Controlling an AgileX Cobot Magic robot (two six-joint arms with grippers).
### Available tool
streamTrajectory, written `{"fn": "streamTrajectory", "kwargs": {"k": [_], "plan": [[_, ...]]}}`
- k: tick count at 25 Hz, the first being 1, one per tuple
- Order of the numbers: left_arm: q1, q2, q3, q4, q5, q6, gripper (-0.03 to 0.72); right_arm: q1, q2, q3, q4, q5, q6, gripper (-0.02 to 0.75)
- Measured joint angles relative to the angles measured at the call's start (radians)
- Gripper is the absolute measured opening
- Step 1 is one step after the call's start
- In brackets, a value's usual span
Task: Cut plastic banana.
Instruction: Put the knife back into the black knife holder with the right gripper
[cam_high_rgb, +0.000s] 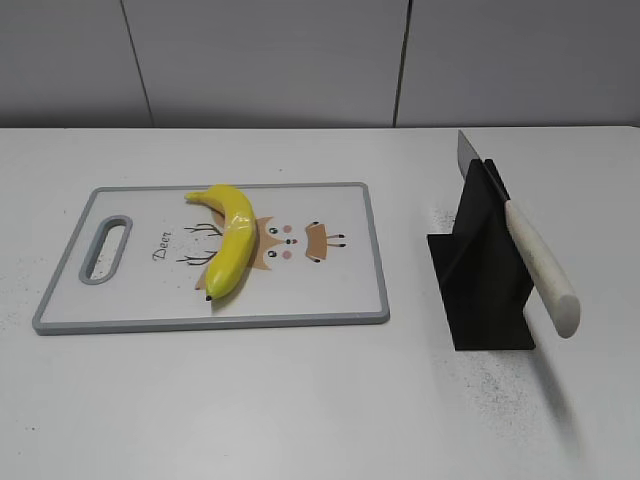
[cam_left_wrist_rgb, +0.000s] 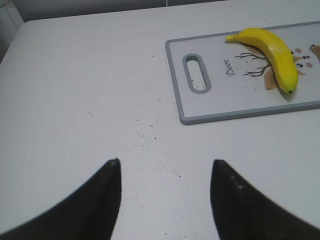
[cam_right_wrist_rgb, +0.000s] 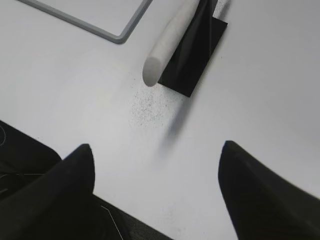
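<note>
On the grey-rimmed board (cam_high_rgb: 375, 260) lies a glossy curved plastic banana (cam_high_rgb: 232, 239); both black grippers (cam_left_wrist_rgb: 165, 172) (cam_right_wrist_rgb: 156, 162) gape wide.

Left tool (cam_left_wrist_rgb: 165, 200), two matte black tapered fingers (cam_left_wrist_rgb: 95, 205), right tool (cam_right_wrist_rgb: 155, 195) likewise black, pointed tips

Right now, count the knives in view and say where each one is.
1. The knife sits in the black stand, right of the cutting board, white handle pointing toward the camera. No others show.
</note>
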Motion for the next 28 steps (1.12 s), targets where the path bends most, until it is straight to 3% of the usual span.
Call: {"fn": "streamTrajectory", "kwargs": {"k": [5, 19, 24, 28], "plan": [[0.000, 0.000, 0.000, 0.000, 0.000, 0.000, 0.533, 0.000, -0.204, 0.067, 0.000, 0.088, -0.001, 0.581], [0.000, 0.000, 0.000, 0.008, -0.001, 0.000, 0.532, -0.008, -0.480, 0.094, 0.001, 0.076, -0.002, 0.580], [0.028, -0.008, 0.000, 0.006, -0.001, 0.000, 0.518, -0.073, -0.487, 0.094, 0.002, 0.076, -0.002, 0.580], [0.077, -0.008, 0.000, 0.006, -0.001, 0.000, 0.499, -0.189, -0.487, 0.094, 0.002, 0.075, -0.002, 0.580]]}}
